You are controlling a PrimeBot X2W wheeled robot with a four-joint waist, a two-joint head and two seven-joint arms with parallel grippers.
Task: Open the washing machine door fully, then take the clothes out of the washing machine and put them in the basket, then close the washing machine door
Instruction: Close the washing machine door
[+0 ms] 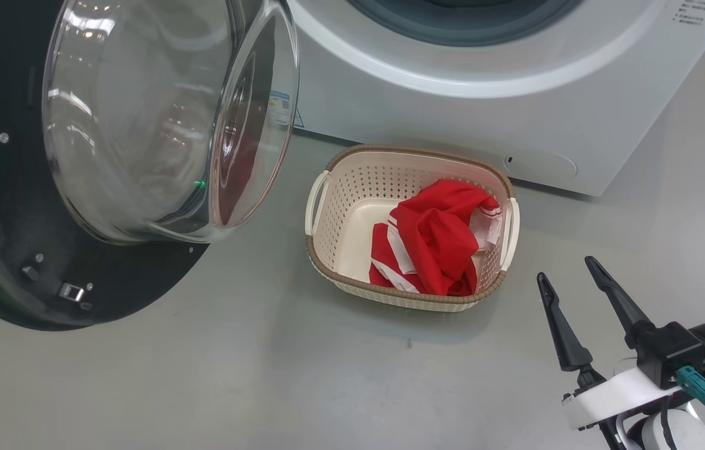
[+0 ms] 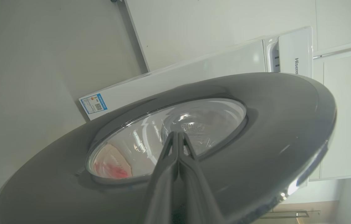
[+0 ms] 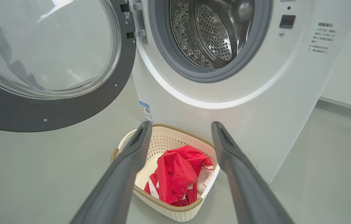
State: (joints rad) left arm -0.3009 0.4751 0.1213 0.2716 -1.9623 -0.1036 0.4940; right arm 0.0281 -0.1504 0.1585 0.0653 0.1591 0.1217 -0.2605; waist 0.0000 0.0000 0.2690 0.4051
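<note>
- Head view: the washing machine door (image 1: 9, 250) stands swung open at the left, its clear glass bowl (image 1: 140, 125) bulging toward the camera. The basket (image 1: 352, 187) sits on the floor (image 1: 265, 375) just in front of the washing machine (image 1: 452, 119). The clothes (image 1: 440, 237) lie bunched in the basket's right half. The right gripper (image 1: 566, 269) is at the lower right, beside the basket and apart from it, its fingers spread and holding nothing.
- Left wrist view: the left gripper (image 2: 177, 134) has its fingers pressed together, with nothing between them. Its tips point at the glossy outer face of the door, over the glass bowl; contact cannot be told. A blue label (image 2: 93, 103) shows on the machine's front.
- Right wrist view: the right gripper's wide-apart fingers frame the basket and the clothes in it. Above, the steel drum (image 3: 206, 40) shows inside the grey rubber ring (image 3: 169, 59), and the door hangs open at the left.
</note>
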